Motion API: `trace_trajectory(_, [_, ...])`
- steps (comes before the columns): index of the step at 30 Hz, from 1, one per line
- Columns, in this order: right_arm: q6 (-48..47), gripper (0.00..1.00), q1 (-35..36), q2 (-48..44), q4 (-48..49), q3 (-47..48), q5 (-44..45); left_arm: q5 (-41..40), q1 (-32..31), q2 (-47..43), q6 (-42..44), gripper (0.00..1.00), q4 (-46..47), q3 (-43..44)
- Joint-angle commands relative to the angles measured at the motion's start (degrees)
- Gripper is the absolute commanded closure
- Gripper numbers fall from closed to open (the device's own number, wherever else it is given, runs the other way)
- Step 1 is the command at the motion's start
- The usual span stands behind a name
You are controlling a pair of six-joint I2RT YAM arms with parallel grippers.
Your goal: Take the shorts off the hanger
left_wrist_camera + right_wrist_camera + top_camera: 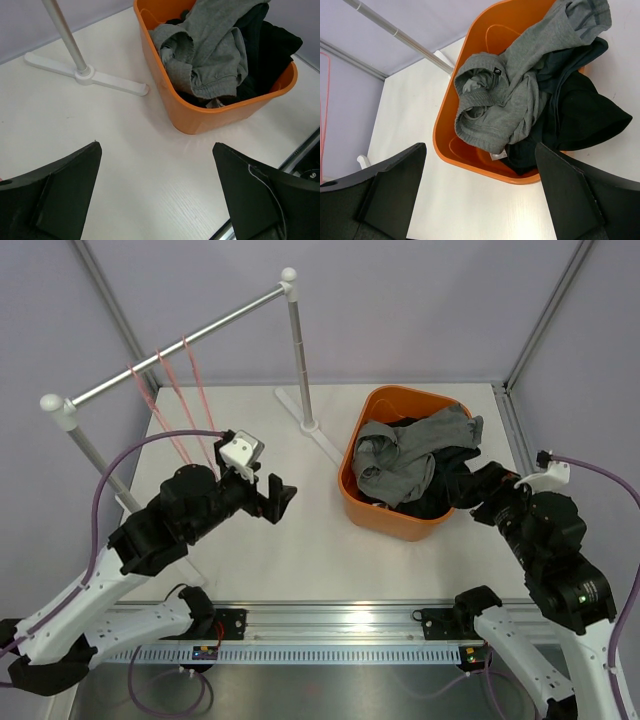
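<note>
All the shorts are piled in the orange basket (pixel 385 515): grey shorts (pixel 410 455) on top, navy shorts (pixel 555 75) and black shorts (pixel 585 115) underneath, with the black ones flopping over the rim. Left claw (pixel 155 146) is spread wide, holding nothing, above the tabletop (pixel 280 560) left of the basket. Right claw (pixel 480 146) is wide and empty too, just beside the basket's right side.
</note>
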Motion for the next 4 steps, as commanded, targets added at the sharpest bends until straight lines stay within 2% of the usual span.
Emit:
trace_trajectory(1, [-0.5, 0.01, 0.4, -2.5, 3.4, -1.7, 2.6, 4.6, -0.2, 0.0, 1.7, 0.01, 4.5, -1.6])
trace_trajectory(4, [-0.8, 0.01, 0.4, -3.1, 3.6, -2.4, 4.1, 5.5, -0.2, 0.1, 1.3, 0.01, 4.7, -2.0])
